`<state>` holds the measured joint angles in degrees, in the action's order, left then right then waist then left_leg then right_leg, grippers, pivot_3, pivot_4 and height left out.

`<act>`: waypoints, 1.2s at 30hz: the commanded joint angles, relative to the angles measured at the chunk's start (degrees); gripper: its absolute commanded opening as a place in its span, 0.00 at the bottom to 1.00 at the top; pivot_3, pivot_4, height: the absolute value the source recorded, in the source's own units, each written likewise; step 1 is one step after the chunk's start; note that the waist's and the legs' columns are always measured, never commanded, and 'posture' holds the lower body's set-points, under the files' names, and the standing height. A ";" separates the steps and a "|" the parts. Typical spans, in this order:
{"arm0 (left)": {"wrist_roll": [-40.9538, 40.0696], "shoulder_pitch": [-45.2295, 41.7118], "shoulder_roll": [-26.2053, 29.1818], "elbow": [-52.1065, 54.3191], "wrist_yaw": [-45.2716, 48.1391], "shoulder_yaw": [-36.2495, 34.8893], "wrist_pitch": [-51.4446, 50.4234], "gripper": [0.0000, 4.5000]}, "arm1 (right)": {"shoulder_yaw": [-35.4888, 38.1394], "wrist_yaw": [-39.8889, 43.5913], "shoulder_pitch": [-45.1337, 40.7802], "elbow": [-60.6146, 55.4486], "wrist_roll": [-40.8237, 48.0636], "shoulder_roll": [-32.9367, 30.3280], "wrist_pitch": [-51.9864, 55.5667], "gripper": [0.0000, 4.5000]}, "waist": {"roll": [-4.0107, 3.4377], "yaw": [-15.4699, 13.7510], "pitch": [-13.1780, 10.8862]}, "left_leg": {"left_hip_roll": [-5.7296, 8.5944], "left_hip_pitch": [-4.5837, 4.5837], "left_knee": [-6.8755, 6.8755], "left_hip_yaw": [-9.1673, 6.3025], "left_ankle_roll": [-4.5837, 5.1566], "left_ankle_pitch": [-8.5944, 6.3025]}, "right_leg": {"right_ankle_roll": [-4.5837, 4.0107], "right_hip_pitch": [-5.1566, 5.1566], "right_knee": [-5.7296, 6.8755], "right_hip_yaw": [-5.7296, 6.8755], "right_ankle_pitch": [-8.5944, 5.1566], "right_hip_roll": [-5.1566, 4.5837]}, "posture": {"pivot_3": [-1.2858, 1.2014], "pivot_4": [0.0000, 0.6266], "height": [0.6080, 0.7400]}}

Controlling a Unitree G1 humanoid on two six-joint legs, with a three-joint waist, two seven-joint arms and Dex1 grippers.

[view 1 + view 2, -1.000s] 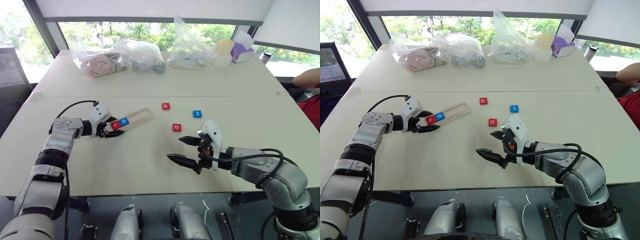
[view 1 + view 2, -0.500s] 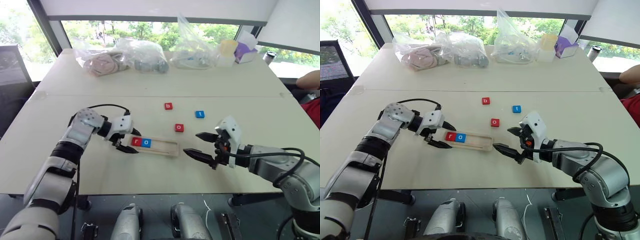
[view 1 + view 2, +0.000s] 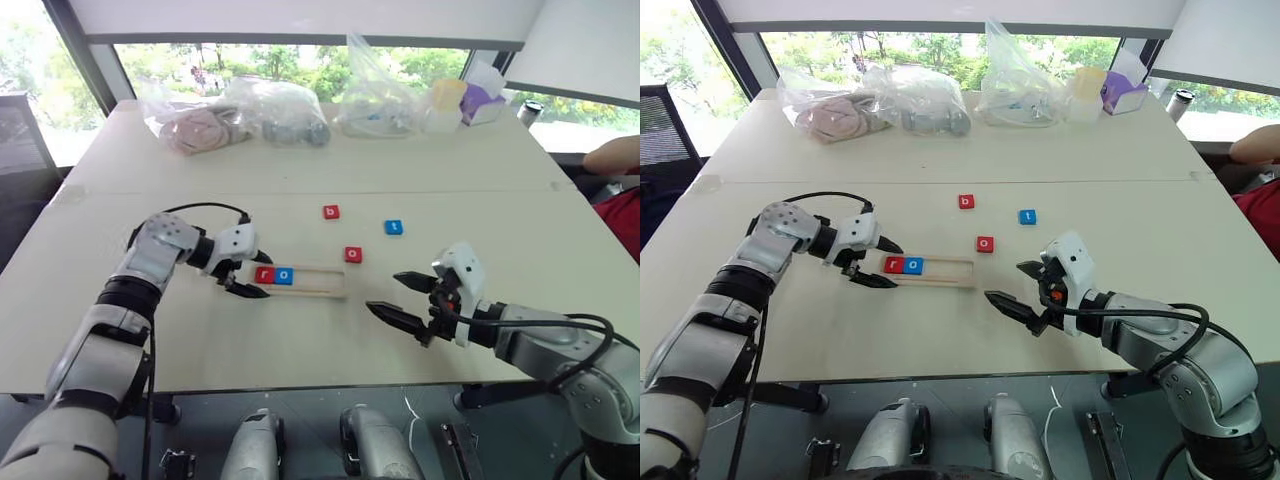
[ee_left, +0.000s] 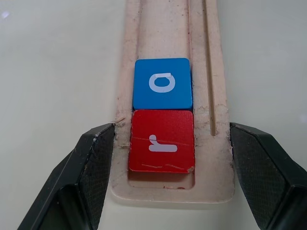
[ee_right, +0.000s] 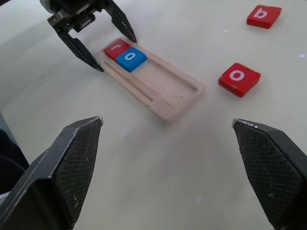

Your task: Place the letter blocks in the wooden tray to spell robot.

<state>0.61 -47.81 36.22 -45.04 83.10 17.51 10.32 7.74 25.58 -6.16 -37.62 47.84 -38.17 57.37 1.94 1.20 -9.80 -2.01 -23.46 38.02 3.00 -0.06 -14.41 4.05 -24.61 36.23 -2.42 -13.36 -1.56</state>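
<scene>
Left gripper seemingly clamps tray end; right gripper gapes, lower right; b tile, centre: light, stiff, pinch its edges

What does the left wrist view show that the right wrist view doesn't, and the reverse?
Left wrist view: up close, the left gripper clamps the wooden tray across its end.
Right wrist view: the loose red o block and red b block, the tray's empty far end, and the open right gripper.
Both: the red r block and blue o block in the tray.
</scene>
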 commanded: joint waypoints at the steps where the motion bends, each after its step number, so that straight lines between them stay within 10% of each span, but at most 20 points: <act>1: 1.08 1.28 1.45 -0.11 0.26 -0.65 -0.43 0.69 | 0.11 -0.10 -1.43 0.04 -0.19 0.51 -1.20 1.00 | 0.00 -0.14 0.00 | 0.00 0.00 -0.01 -0.01 0.00 0.00 | 0.00 0.00 0.00 0.01 0.00 0.00 | 0.52 0.24 1.00; 4: 1.60 1.53 1.45 0.22 0.45 -0.26 -1.14 0.99 | -0.40 -0.15 -1.90 0.39 -0.50 0.76 -1.32 1.00 | 0.00 -0.28 0.00 | 0.00 0.00 -0.01 0.00 0.00 0.00 | 0.00 0.00 0.00 0.02 0.00 -0.01 | 0.52 0.24 1.00; 12: 0.38 -1.61 1.88 -2.53 -3.62 -3.55 -1.21 0.99 | -2.03 -2.11 -4.94 2.59 -2.76 2.86 -1.55 1.00 | 0.00 -0.41 0.00 | 0.02 0.00 0.02 0.02 0.01 -0.01 | -0.01 0.01 0.00 0.02 0.00 -0.05 | 0.52 0.24 1.00; 18: -8.47 -3.71 10.49 5.86 3.16 -11.35 -22.52 0.99 | -12.50 -10.20 -23.61 17.15 -13.26 14.86 -2.59 1.00 | 0.14 1.35 -0.12 | -0.05 -0.16 0.01 0.08 0.02 0.00 | -0.11 -0.35 0.15 0.00 0.11 0.12 | 0.52 0.24 1.00; 26: -26.18 19.31 20.17 41.94 -1.59 -27.94 -53.20 0.99 | -17.22 -20.01 -44.83 62.06 -31.85 33.68 -20.67 1.00 | 0.03 2.54 -0.14 | 0.08 -0.79 -0.08 -0.04 0.10 -0.06 | 0.50 -1.14 0.86 -0.05 -0.12 -0.04 | 0.52 0.24 1.00; 36: -26.86 31.83 23.04 52.98 -12.90 -34.85 -54.71 0.99 | -12.67 -23.73 -52.21 80.80 -37.55 40.29 -32.13 1.00 | 0.01 2.80 -0.18 | 0.20 -0.80 0.00 -0.05 -0.18 0.10 | 0.37 -1.16 0.89 -0.04 -0.04 -0.26 | 0.52 0.24 1.00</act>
<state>-28.03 -16.57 58.36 7.63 71.32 -18.10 -46.99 -6.27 2.38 -56.72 43.56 10.92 1.62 27.08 1.95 4.00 -9.98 -1.83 -24.22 38.02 2.94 -0.24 -14.31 4.39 -25.75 37.12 -2.45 -13.40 -1.80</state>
